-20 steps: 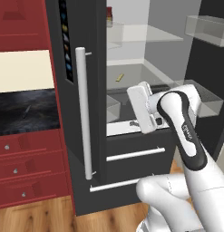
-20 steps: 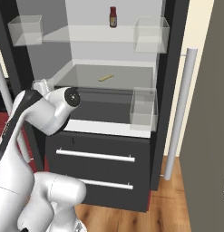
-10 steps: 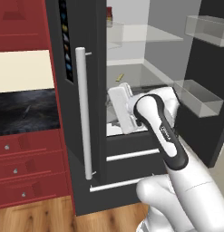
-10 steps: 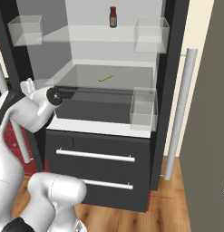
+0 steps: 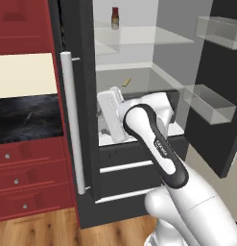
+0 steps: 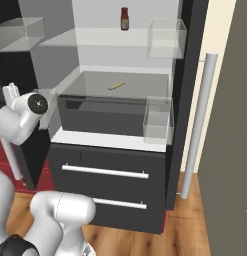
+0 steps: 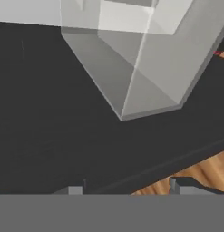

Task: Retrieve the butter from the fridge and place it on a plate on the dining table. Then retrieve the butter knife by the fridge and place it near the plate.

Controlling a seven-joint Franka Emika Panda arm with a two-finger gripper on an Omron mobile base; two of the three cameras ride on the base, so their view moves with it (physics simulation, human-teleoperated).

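fridge (image 5: 77, 57) doors swung wide so the arm can reach the shelves; butter (image 6: 116, 86) lies loose on the middle glass shelf, well back, nothing touching it, also seen from the left (image 5: 126, 82). gripper (image 7: 127, 189) sits low at the left door side, well short of the butter, camera looking along the dark door inner face at a clear door bin (image 7: 131, 59) – looks like the hand is turned away from the shelf, probably pushing the door further open before going in. finger tips (image 7: 180, 185) just peek up with a gap between them, nothing visible between; whether they count as spread or closing I cannot tell. red-capped bottle (image 6: 124, 19) on the top shelf, its label too small to read. black strip on the left door shows small blue and yellow icons, not legible. small text printed on the arm's dark forearm link, unreadable. thin grey sliver on the black counter (image 5: 24, 120) left of the fridge, likely the butter knife (image 5: 28, 117), parked there for the later step
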